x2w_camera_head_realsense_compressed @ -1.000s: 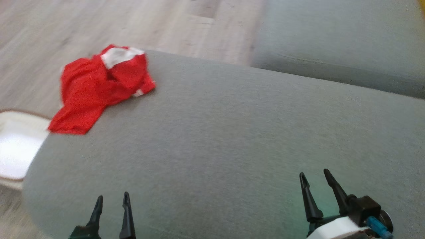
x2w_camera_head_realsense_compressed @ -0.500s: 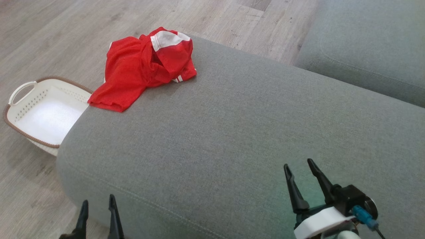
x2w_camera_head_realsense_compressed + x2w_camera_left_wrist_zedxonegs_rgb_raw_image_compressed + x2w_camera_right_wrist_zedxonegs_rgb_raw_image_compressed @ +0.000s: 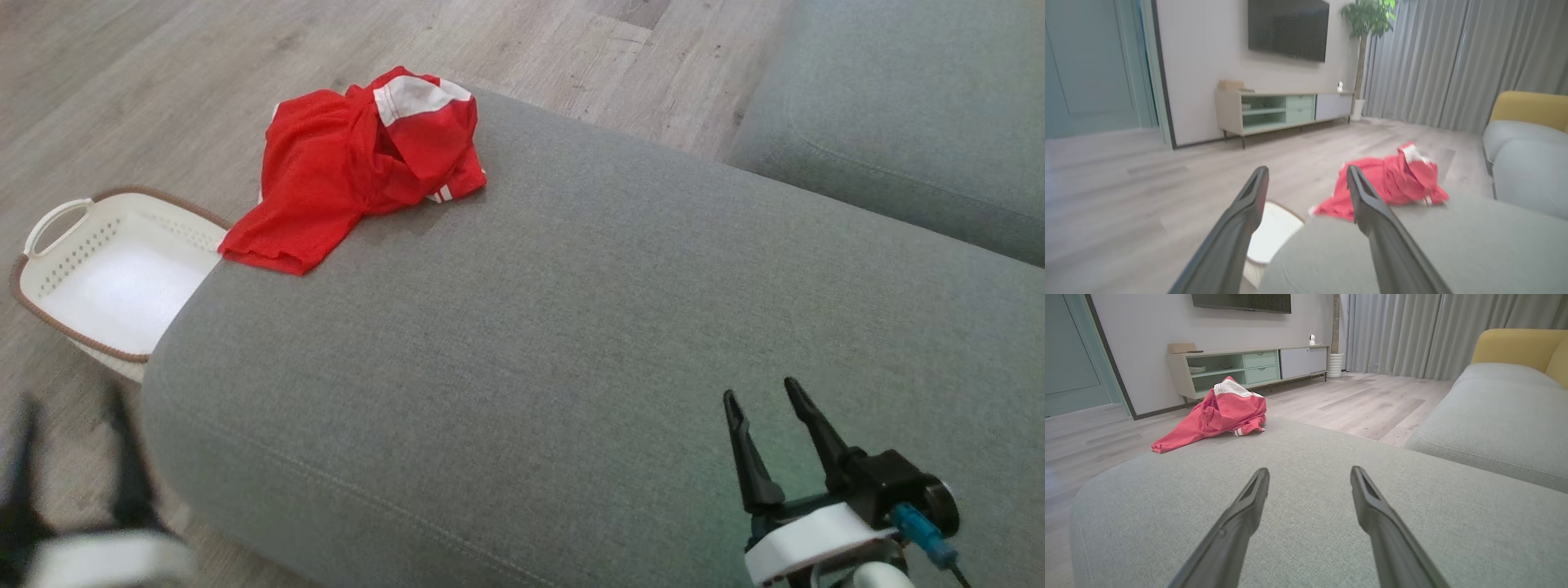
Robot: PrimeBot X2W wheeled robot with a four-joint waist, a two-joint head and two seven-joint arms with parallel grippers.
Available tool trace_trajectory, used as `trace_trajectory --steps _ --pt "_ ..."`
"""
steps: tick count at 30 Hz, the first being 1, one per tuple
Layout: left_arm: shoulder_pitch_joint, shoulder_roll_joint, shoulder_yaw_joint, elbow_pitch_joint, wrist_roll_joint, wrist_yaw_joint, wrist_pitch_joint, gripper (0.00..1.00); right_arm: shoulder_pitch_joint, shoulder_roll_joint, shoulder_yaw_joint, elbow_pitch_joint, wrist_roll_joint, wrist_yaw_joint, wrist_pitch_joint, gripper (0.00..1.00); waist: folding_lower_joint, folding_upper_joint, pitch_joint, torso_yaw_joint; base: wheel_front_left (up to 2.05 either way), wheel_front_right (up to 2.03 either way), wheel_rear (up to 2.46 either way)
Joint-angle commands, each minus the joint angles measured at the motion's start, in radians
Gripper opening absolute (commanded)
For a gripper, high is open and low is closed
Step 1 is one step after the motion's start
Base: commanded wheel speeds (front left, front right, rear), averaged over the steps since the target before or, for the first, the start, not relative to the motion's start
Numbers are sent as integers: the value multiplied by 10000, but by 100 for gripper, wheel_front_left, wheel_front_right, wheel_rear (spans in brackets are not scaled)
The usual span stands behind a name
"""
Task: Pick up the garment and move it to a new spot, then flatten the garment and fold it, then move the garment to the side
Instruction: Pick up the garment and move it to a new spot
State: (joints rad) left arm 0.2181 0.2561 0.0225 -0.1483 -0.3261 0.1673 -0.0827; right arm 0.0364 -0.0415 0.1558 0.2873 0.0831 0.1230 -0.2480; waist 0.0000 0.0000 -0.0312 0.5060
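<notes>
a: entry, step one, the pick-up. nothing lifted yet. the garment (image 3: 359, 167), red with white trim, lies crumpled at the far left corner of the grey ottoman (image 3: 571, 327), one flap hanging over the edge above the white basket (image 3: 106, 278) on the floor.

b: and your claws?

a: right gripper (image 3: 771, 408) sits low at the near right, above the cushion, fingers spread wide, nothing between them. left gripper (image 3: 69, 408) is blurred in the head view, off the ottoman's near left corner over the floor; the left wrist view shows its fingers (image 3: 1372, 212) parted wide and empty too.

b: so what do you need next?

a: judgement only: you have to close the gap, since both grippers are well apart from the cloth. reach the left one forward to the bunched part on the cushion, not the overhanging flap, which could slip off toward the basket. pinch a thick fold before you lift.
</notes>
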Motion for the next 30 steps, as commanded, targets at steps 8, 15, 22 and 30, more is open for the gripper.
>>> trace_trajectory --steps 8,15,22,30 --pt "-4077 2978 1886 -908 -321 -561 1479 100 -407 -87 88 -1450 -864 77 551 100 0 0 861 -838 0 0 0" --pt "-7820 4281 1269 1051 -809 -1485 2388 100 -1224 -87 240 -2831 -1888 77 1503 100 0 0 2394 -1935 0 0 0" --pt "-10527 4088 253 3996 -970 -1868 3085 100 -1999 -87 365 -4167 -2572 77 2232 100 0 0 3800 -2800 0 0 0" --pt "-11662 3456 -282 6695 -1391 -2373 3037 100 -2247 -152 152 -5425 -3018 77 2785 100 0 0 5235 -3359 0 0 0"
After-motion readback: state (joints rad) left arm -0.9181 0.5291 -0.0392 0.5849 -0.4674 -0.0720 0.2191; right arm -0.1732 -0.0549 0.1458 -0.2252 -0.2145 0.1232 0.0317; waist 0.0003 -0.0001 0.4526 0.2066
